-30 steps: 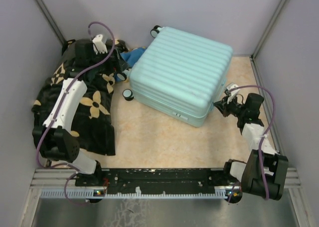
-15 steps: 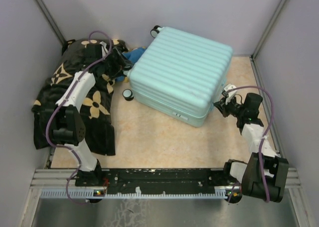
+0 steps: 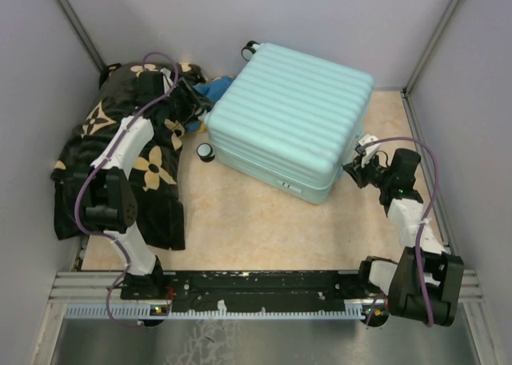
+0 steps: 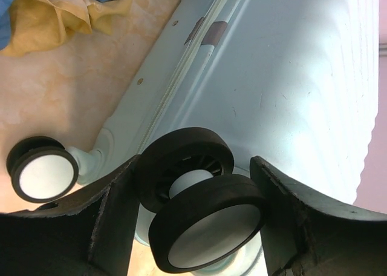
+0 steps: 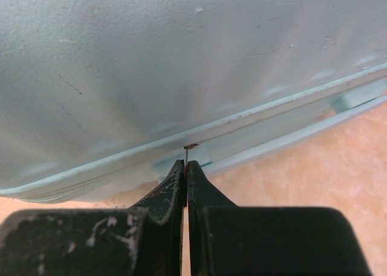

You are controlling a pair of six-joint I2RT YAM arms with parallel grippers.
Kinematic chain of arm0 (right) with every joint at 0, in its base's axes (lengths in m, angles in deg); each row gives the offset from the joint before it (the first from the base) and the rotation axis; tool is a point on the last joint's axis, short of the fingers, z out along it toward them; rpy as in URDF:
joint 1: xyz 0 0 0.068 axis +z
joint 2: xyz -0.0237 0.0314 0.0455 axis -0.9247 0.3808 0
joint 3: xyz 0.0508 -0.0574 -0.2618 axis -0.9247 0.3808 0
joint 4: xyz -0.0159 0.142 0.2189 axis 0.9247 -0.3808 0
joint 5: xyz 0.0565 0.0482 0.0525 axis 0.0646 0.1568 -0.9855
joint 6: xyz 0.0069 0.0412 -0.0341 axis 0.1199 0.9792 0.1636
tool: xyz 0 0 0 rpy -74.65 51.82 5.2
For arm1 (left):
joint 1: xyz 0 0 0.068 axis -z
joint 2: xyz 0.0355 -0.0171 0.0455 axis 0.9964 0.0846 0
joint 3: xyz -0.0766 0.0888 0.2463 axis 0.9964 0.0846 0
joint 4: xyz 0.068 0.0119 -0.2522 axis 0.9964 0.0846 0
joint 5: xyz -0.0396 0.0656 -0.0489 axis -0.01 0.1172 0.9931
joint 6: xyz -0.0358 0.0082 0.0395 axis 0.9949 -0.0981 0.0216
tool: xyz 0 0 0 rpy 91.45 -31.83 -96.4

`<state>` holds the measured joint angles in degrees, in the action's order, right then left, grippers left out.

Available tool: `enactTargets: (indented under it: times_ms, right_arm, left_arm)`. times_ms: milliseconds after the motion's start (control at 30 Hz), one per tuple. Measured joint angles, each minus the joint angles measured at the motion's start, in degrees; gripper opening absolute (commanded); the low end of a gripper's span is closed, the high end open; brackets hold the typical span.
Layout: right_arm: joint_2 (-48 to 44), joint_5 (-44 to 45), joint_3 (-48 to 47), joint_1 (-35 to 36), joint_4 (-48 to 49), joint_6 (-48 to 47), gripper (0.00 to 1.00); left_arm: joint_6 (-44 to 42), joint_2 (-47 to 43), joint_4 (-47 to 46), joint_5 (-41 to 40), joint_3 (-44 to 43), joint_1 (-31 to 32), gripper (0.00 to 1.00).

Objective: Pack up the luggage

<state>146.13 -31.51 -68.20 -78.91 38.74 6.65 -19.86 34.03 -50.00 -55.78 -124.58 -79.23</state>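
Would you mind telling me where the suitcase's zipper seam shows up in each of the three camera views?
Top external: the zipper seam runs along the luggage near side wall.
Left wrist: it runs diagonally from top centre toward the wheel between the left gripper fingers.
Right wrist: it crosses mid-frame, just above the shut right gripper.
Shared landmark: the mint shell.

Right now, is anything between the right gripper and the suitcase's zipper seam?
Nothing visible. The right gripper, jaws shut, sits right at the luggage side wall, its tips at the zipper line with a thin metal piece, probably the pull, between them. Only bare tabletop lies beside it.
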Motion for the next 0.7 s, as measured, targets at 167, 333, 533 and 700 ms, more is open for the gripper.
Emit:
enactTargets:
  times_ms: [167, 333, 533, 700]
  right_arm:
    - [0.1, 0.2, 0.0, -0.4, 0.1, 0.7, 0.00]
    - [5.2, -2.4, -3.1, -3.1, 0.1, 1.2, 0.00]
    - [12.1, -4.0, -7.6, -4.6, 1.9, 0.9, 0.00]
    - [17.3, -3.5, -11.2, -4.9, 5.1, 1.2, 0.00]
  left_arm:
    - [-4.0, -0.5, -2.1, 1.2, 1.2, -0.8, 0.07]
    - [-8.0, -0.6, -3.5, 2.5, 1.8, -1.4, 0.00]
    - [-14.2, 0.1, -2.6, 4.1, 0.3, -1.8, 0.00]
    - [-19.3, 1.3, -0.5, 5.1, -2.2, -1.9, 0.00]
